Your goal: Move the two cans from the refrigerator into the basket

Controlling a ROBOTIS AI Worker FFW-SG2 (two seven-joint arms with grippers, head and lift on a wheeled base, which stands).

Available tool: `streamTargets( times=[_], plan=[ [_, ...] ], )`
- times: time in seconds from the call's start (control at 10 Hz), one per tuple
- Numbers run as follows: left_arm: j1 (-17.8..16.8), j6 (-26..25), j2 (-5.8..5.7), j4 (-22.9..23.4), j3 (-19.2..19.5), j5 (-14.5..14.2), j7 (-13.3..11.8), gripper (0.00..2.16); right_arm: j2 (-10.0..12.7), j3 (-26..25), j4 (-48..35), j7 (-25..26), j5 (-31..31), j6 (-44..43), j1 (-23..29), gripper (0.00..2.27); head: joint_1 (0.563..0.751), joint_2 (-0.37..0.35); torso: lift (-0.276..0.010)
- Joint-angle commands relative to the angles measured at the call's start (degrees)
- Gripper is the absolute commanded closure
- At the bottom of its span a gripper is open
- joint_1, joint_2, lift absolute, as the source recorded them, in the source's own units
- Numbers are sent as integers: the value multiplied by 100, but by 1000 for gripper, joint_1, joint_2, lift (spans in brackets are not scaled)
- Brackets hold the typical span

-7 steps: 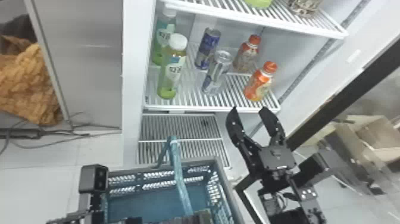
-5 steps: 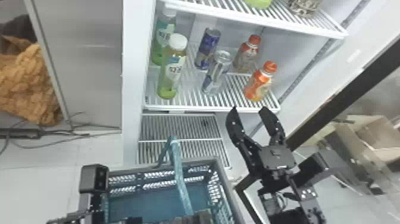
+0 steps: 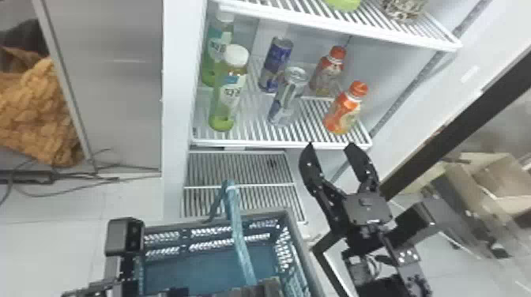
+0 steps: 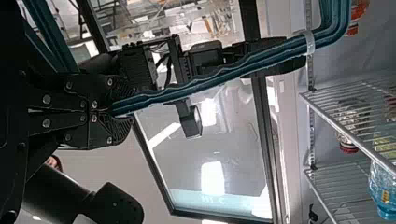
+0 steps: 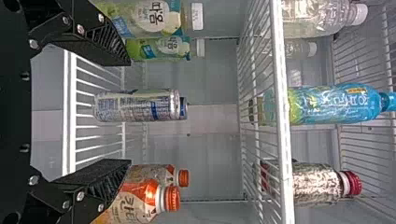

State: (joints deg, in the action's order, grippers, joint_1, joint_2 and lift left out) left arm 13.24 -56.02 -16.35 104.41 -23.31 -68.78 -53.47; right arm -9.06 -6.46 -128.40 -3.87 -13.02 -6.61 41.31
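Note:
In the head view my right gripper (image 3: 330, 146) stands open just below the front edge of the refrigerator shelf (image 3: 276, 143). Two cans stand upright on that shelf: a silver front can (image 3: 288, 96) and a blue back can (image 3: 276, 63). In the right wrist view the silver can (image 5: 135, 106) lies between and beyond the spread fingers of my right gripper (image 5: 130, 112), untouched. The basket (image 3: 205, 272) is at the bottom of the head view. My left gripper (image 4: 109, 112) is shut on the basket's teal handle (image 4: 210, 77) in the left wrist view.
Green-tea bottles (image 3: 229, 93) stand left of the cans, orange-capped bottles (image 3: 343, 110) to their right. Another shelf (image 3: 355, 27) with bottles is above, and lower racks (image 3: 241, 168) are behind the basket. The door frame (image 3: 454, 118) runs along the right.

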Motion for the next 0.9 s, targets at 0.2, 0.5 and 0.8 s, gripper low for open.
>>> streamTargets(
  times=[0.2, 0.5, 0.8],
  plan=[
    [-3, -23, 0, 0, 0, 11, -5, 1188, -17, 41, 191, 0, 0, 0, -152, 131, 695, -350, -276],
    [-3, -23, 0, 0, 11, 23, 4, 1188, -70, 189, 613, 0, 11, 0, -574, 85, 695, -350, -276],
    [-3, -37, 9, 0, 23, 46, 4, 1188, -114, 269, 1049, 0, 23, -14, -981, 79, 695, -350, -276]
  ],
)
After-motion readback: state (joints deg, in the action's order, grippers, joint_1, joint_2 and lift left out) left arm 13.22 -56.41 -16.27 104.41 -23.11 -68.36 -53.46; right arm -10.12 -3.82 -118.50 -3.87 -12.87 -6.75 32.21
